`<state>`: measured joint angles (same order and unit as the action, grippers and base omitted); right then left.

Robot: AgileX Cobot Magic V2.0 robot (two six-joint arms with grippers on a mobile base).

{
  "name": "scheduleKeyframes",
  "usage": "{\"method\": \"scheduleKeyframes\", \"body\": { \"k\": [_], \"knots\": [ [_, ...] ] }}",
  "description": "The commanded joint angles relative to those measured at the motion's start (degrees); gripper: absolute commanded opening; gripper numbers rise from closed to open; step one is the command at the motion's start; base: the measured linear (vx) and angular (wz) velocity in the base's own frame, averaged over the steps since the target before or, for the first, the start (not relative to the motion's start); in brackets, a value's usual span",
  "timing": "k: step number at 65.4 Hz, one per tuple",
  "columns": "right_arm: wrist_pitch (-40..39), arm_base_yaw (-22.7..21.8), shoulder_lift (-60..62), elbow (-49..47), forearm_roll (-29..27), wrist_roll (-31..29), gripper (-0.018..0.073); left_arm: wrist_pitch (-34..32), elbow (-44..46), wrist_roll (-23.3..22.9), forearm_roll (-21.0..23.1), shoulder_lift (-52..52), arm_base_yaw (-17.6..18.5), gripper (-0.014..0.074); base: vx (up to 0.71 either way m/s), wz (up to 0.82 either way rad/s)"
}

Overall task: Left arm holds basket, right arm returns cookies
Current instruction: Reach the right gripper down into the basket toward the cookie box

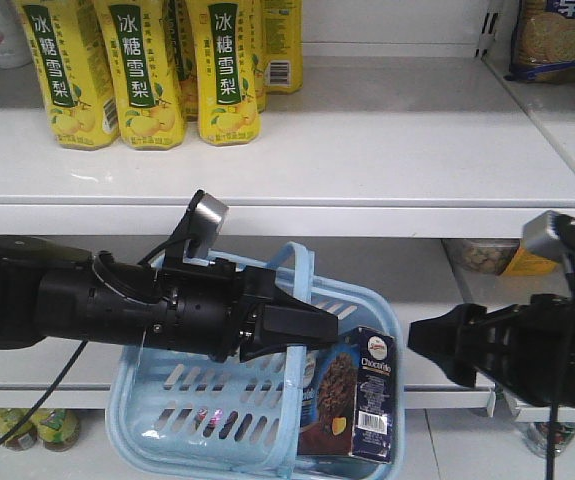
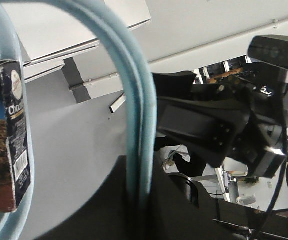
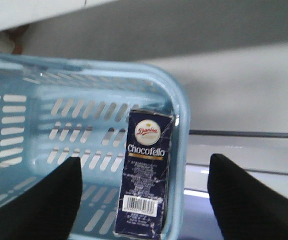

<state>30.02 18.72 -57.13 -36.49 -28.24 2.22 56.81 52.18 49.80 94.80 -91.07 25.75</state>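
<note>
The light blue basket (image 1: 157,395) hangs tilted from its thin hoop handle (image 1: 302,270), with my left gripper (image 1: 312,325) shut on that handle (image 2: 136,125). The cookies carton (image 1: 362,395), dark navy with a barcode, stands upright against the basket's right end wall. It also shows at the left edge of the left wrist view as the cookies (image 2: 6,135). My right gripper (image 1: 432,345) is open, to the right of the basket and apart from it. In the right wrist view the cookies (image 3: 146,172) stand ahead between my wide-apart fingers (image 3: 38,200), inside the basket (image 3: 43,75).
Yellow drink bottles (image 1: 142,65) stand on the upper white shelf (image 1: 367,150). A blue packet of crackers (image 1: 562,35) sits at the top right. A lower shelf edge (image 1: 437,398) runs behind the basket, with jars (image 1: 17,425) below it.
</note>
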Motion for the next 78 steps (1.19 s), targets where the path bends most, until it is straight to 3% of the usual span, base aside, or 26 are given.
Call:
{"method": "scheduleKeyframes", "body": {
  "k": [1, 25, 63, 78],
  "knots": [
    [-1.2, 0.7, -3.0, -2.3, -6.0, -5.1, 0.0482, 2.3, 1.9, 0.2, 7.2, 2.4, -0.1, -0.0003, 0.00, 0.00],
    [0.7, 0.7, -10.8, -2.3, -22.9, -22.1, 0.0482, 2.3, 1.9, 0.2, 7.2, 2.4, -0.1, -0.0003, 0.00, 0.00],
    [-1.8, 0.7, -18.5, -2.3, -24.9, -27.3, 0.0482, 2.3, 1.9, 0.2, 7.2, 2.4, -0.1, -0.0003, 0.00, 0.00],
    [-1.9, 0.7, -20.0, -2.3, -29.1, -31.7, 0.0482, 2.3, 1.9, 0.2, 7.2, 2.4, -0.1, -0.0003, 0.00, 0.00]
  ]
}}
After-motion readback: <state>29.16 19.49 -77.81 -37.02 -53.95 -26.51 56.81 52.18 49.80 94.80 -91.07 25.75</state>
